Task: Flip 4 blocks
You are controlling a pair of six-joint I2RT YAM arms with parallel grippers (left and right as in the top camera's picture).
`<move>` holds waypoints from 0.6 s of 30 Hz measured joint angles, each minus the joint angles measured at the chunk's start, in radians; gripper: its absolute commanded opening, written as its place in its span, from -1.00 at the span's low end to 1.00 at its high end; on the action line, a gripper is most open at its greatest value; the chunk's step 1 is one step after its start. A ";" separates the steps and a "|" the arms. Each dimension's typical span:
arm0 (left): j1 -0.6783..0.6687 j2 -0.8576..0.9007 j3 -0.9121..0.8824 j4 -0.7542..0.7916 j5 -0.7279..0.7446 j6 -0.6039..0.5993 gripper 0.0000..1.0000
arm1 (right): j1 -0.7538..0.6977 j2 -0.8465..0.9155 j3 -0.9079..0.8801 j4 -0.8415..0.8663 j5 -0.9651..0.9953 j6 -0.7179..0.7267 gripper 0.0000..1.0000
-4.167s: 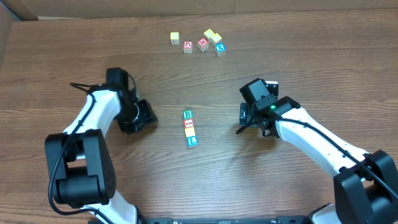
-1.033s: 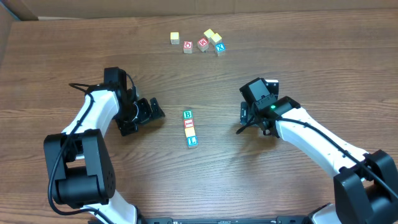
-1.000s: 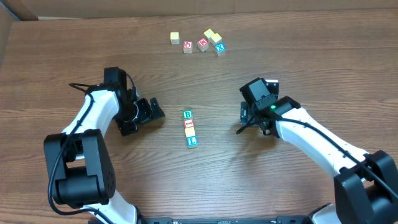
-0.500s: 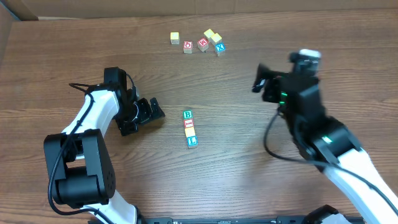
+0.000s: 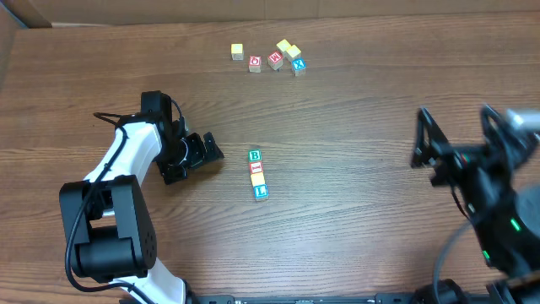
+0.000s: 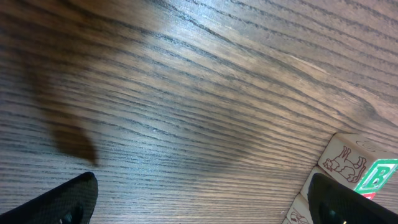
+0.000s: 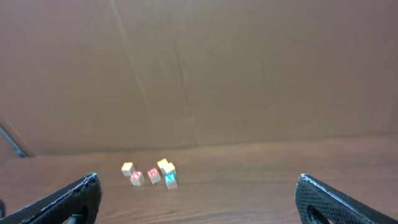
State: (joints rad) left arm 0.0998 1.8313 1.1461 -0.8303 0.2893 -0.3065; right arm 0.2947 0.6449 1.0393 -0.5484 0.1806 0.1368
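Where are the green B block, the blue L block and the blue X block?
green B block (image 5: 255,155), overhead view, top face
blue L block (image 5: 261,192), overhead view, top face
blue X block (image 5: 298,64), overhead view, top face

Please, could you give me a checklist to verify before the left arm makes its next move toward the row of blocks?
1. Row of four blocks lying together, in line: ok.
2. Left gripper open and empty: ok.
3. B block centred between the left fingers: not ok, it sits at the wrist view's right edge.
4. Right gripper open, held high, far from the row: ok.
5. Spare blocks at the far side apart from the row: ok.
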 measured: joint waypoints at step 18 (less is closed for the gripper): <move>0.000 0.000 0.001 0.000 0.000 0.000 0.99 | -0.058 -0.357 -0.294 0.079 -0.044 -0.025 1.00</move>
State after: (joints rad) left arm 0.0998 1.8313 1.1469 -0.8307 0.2893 -0.3065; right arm 0.2363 0.2878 0.7452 -0.4694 0.1368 0.1116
